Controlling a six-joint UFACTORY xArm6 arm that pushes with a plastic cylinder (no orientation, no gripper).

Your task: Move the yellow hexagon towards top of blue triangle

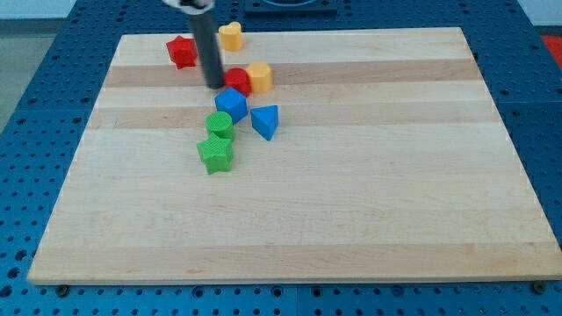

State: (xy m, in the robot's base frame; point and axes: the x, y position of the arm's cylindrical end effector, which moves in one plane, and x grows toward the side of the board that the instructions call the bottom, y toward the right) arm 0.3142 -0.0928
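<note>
The yellow hexagon [260,77] lies near the view's top, just above the blue triangle [265,121] and a little to its left. A red round block [238,81] touches the hexagon's left side. My tip [215,85] rests on the board right beside the red round block, on its left. The rod rises from there toward the view's top.
A blue cube [231,104] sits just left of the triangle. A green round block [219,124] and a green star [215,153] lie below it. A red star [182,52] and a yellow heart [231,36] lie near the board's top edge.
</note>
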